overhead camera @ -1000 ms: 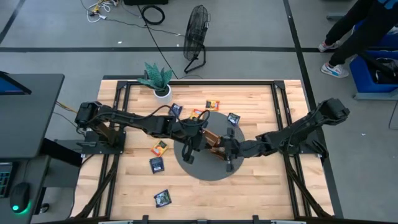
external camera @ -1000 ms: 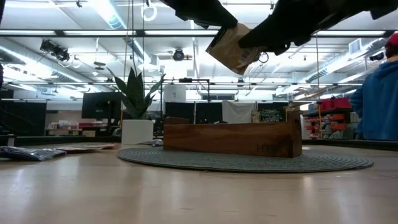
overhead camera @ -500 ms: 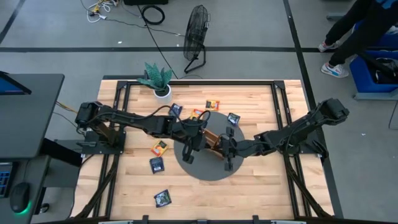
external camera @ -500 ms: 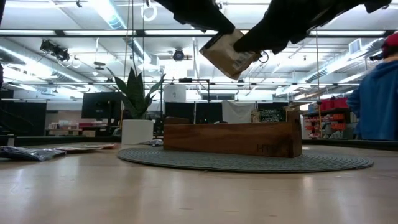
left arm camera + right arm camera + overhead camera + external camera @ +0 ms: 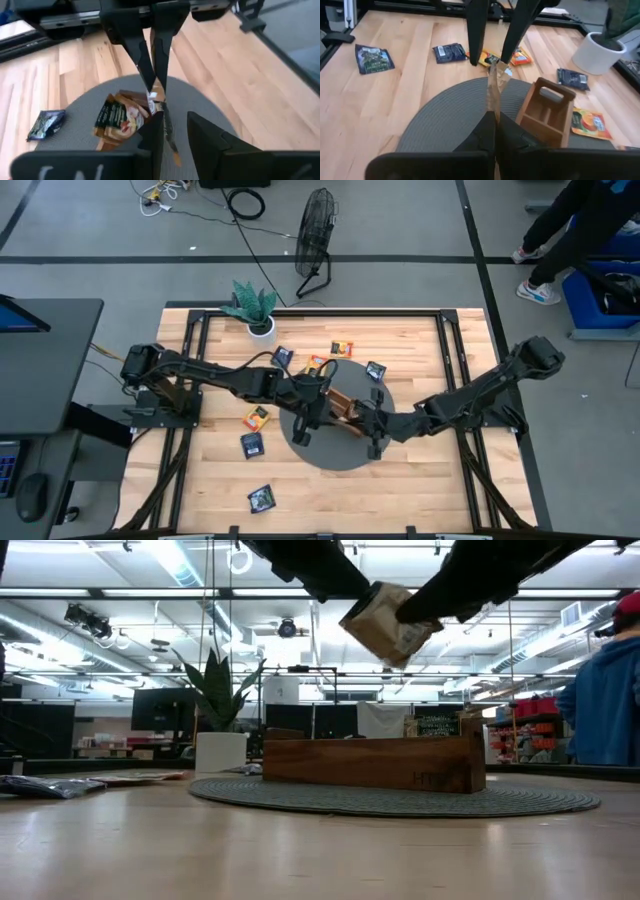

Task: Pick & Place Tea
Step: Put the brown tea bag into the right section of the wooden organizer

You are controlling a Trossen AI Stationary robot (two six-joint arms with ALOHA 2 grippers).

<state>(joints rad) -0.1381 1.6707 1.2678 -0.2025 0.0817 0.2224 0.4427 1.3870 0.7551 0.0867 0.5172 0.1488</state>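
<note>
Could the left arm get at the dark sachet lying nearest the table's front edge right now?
Probably not yet: the left gripper is over the mat, at the beige sachet the right gripper grips; the dark sachet lies unobstructed.

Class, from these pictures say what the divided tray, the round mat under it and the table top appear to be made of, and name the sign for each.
Divided tray: wood, smooth brown finish, with visible grain and solid walls.
Round mat: probably woven fabric or fibre, matte grey, with fine ribbed rings.
Table top: pale wood, likely butcher block, with joined strips and a slight sheen.
</note>
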